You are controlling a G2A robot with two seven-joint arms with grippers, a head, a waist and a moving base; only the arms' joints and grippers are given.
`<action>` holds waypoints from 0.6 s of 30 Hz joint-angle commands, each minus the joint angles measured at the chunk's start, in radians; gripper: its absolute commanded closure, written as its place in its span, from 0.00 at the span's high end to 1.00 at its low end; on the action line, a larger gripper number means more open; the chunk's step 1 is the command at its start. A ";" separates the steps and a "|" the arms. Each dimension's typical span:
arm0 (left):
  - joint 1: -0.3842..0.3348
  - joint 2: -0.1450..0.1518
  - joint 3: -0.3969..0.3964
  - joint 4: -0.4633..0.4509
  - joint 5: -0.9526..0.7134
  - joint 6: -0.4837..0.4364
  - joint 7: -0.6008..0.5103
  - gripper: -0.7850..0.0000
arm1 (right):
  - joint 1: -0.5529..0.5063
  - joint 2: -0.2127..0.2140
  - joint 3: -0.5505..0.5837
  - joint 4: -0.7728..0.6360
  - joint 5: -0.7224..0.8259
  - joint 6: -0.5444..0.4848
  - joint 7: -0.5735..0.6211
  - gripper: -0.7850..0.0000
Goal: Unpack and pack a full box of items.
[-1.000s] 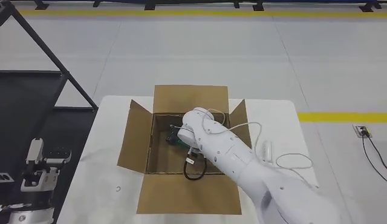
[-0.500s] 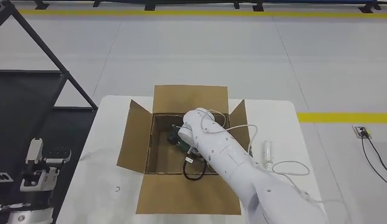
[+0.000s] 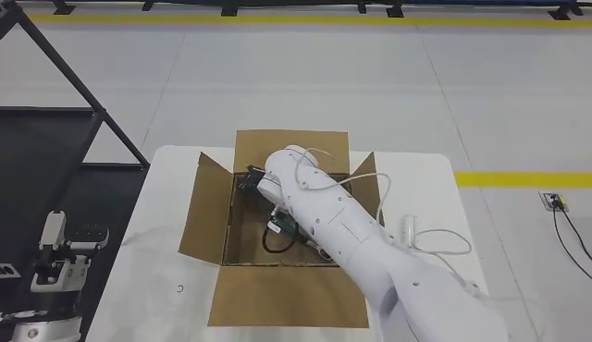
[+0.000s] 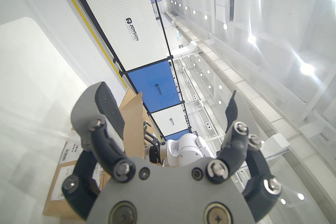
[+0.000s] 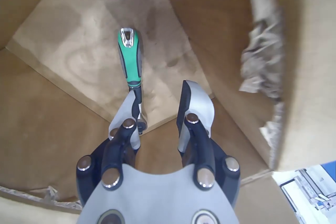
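We shifted right pincer (image 5: 159, 91) across box (image 5: 210, 12); it hung released, ratchet (image 5: 130, 59) head beside one finger (image 5: 123, 114), handle pointing straight ahead.

Your top camera looks down from above onto the box (image 3: 277, 291). Your right wrist camera sits close inside that same box, and your left wrist camera faces up toward the ceiling (image 4: 262, 25).

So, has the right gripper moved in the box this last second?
Yes. Top view: the right gripper shifted toward the far flap and left wall of the cardboard box.
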 commanded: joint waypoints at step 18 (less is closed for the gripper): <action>0.000 0.000 0.000 0.000 0.000 0.000 0.000 1.00 | -0.276 0.384 0.336 -1.171 -0.419 0.498 0.287 0.96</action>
